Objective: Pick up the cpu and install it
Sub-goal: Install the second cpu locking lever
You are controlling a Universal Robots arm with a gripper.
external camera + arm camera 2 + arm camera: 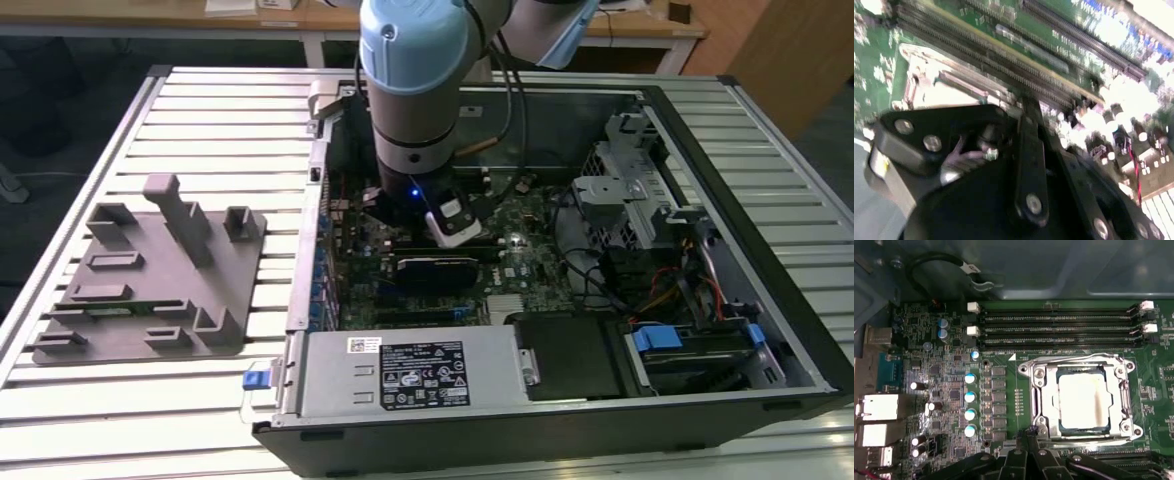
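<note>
Cpu (1080, 399) seated flat inside socket frame (1081, 396) on motherboard (1004, 390). Gripper (1030, 437) just beside frame, fingers fully shut. Risk: snagging frame edge, tilting chip, bending pins.

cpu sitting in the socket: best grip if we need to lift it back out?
Judging by the first wrist view, the cpu lies flat inside the metal socket frame, silvery top up. Come straight down from above and pinch two opposite thin edges; the frame walls block any sideways approach.
</note>
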